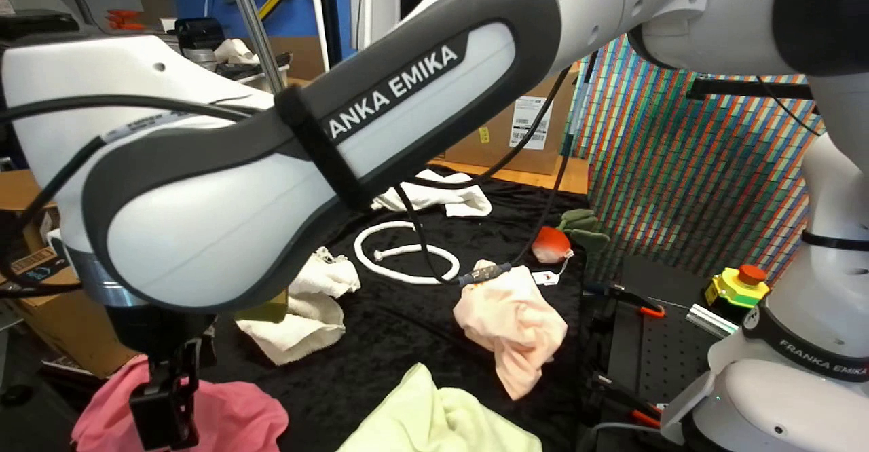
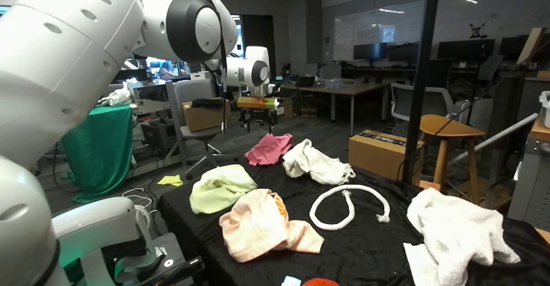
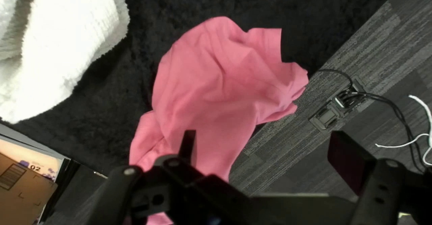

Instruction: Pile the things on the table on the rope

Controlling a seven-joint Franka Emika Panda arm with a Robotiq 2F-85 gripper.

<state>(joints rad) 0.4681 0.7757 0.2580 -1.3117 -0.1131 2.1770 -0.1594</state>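
Note:
My gripper [image 3: 265, 139] stands open, nothing between its fingers. It hangs above the pink cloth [image 3: 216, 83], which lies at the edge of the black table [image 2: 365, 256]. In the wrist view, one finger overlaps the pink cloth while the other shows against the floor. The white rope [image 2: 313, 211] lies curled mid-table with nothing on it. Around it, in both exterior views, are a peach cloth [image 2: 258, 230], a pale yellow-green cloth [image 2: 221, 189], a fringed white cloth [image 2: 313, 163] and a larger white cloth [image 2: 455, 234]. The arm partly covers the whites in an exterior view.
A red soft item [image 1: 551, 243] with a tag and a green one [image 1: 580, 224] sit at the table's side near the robot base. A cardboard box [image 2: 378, 153] and a black post [image 2: 421, 84] stand past the table edge. Grey floor [image 3: 293, 171] shows beyond the pink cloth.

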